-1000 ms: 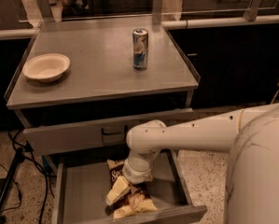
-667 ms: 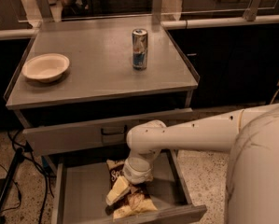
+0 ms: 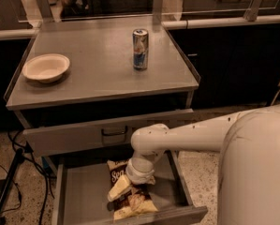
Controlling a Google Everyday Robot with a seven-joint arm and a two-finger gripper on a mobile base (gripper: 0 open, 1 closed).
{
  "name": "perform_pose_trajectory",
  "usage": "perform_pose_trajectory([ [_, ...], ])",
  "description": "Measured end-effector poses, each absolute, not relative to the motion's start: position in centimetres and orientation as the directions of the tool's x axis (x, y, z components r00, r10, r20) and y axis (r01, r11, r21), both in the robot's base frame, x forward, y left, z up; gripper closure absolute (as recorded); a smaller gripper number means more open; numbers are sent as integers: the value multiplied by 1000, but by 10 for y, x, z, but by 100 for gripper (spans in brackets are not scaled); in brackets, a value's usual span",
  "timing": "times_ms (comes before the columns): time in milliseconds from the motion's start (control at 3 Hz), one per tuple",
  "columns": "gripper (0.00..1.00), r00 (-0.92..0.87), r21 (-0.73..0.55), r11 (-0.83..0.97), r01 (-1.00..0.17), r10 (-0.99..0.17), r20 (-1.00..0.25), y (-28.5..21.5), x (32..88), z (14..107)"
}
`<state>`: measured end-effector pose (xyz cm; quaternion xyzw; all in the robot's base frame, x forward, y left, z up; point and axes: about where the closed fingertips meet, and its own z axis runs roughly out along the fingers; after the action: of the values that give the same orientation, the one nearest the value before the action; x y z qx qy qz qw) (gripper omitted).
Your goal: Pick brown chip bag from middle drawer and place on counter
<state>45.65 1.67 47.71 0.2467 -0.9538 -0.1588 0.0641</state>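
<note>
Reaching into the open middle drawer (image 3: pixel 83 196), the end effector (image 3: pixel 124 187) rests on the brown chip bag (image 3: pixel 133 203) lying near the drawer's front edge; its grip cannot be told. On the counter (image 3: pixel 97 74), a drink can (image 3: pixel 140 48) stands right of the middle and a bowl (image 3: pixel 46 68) sits by the left edge.

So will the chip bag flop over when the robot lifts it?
Probably it bends some: the chip bag looks creased and lies flat in the drawer. It's likely light, being a snack bag. Its crinkly skin may slip, so the gripper, down over the bag, needs a firm hold.
</note>
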Motion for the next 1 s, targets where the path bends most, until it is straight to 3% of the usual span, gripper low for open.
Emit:
perform_pose_trajectory([
  [667, 0, -924, 343, 878, -334, -377, 64, 11, 468, 451],
  [1000, 0, -924, 343, 878, -334, -377, 65, 11, 468, 450],
])
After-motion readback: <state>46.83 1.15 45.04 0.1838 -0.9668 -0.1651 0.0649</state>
